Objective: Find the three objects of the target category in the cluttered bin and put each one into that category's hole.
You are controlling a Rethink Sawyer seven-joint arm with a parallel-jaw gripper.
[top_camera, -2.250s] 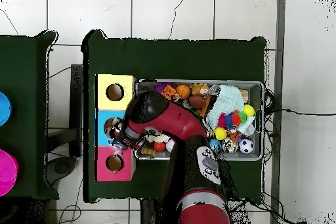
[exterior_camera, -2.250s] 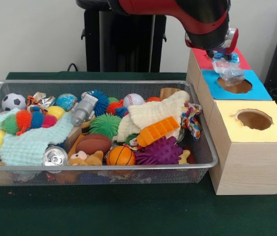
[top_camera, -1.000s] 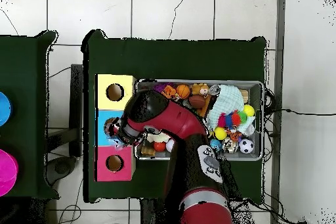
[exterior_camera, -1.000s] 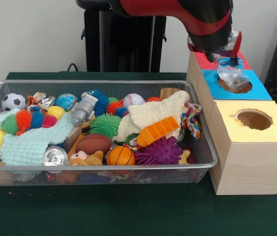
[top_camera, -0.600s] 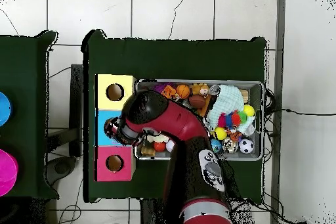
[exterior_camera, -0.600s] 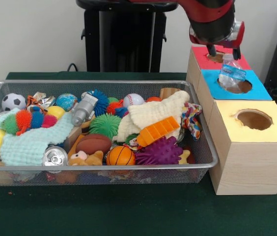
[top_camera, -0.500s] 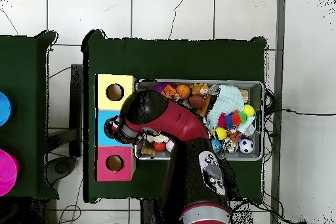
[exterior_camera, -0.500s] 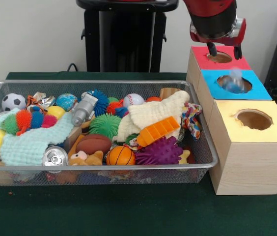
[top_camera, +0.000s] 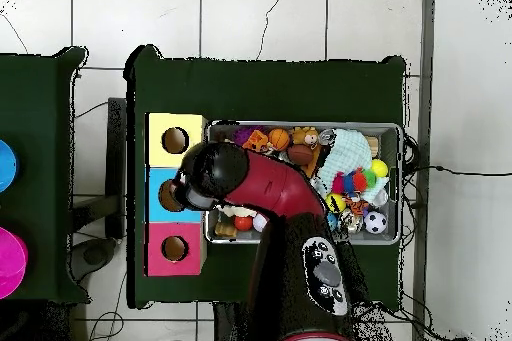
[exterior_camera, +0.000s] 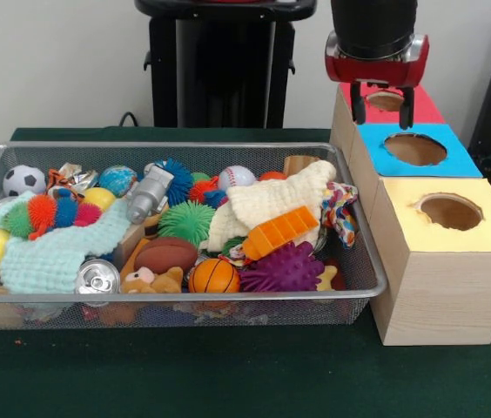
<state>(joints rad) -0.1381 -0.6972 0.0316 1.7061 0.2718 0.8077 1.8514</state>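
My gripper (exterior_camera: 383, 110) is open and empty. It hangs above the row of wooden boxes, over the seam between the red top (exterior_camera: 424, 111) and the blue top (exterior_camera: 463, 159). The blue box's hole (exterior_camera: 415, 149) shows nothing inside. No translucent blue and white wrapper is in view. The wire-mesh bin (exterior_camera: 176, 297) stands left of the boxes, full of toys. A crumpled shiny scrap (exterior_camera: 70, 179) lies at its back left beside a soccer ball (exterior_camera: 23, 179); I cannot tell what it is. In the overhead view my arm (top_camera: 262, 187) covers the gripper and part of the bin (top_camera: 401, 182).
A yellow-topped box (exterior_camera: 489, 233) with a hole stands nearest the camera. The bin holds balls, spiky toys, a mint cloth (exterior_camera: 50, 257), a cream cloth (exterior_camera: 272, 200), a silver can (exterior_camera: 98, 277) and an orange block (exterior_camera: 280, 232). The black pedestal (exterior_camera: 219, 70) stands behind.
The gripper held the wrapper over the blue hole, opened and let it drop in. It has since shifted slightly. The wrapper no longer shows.
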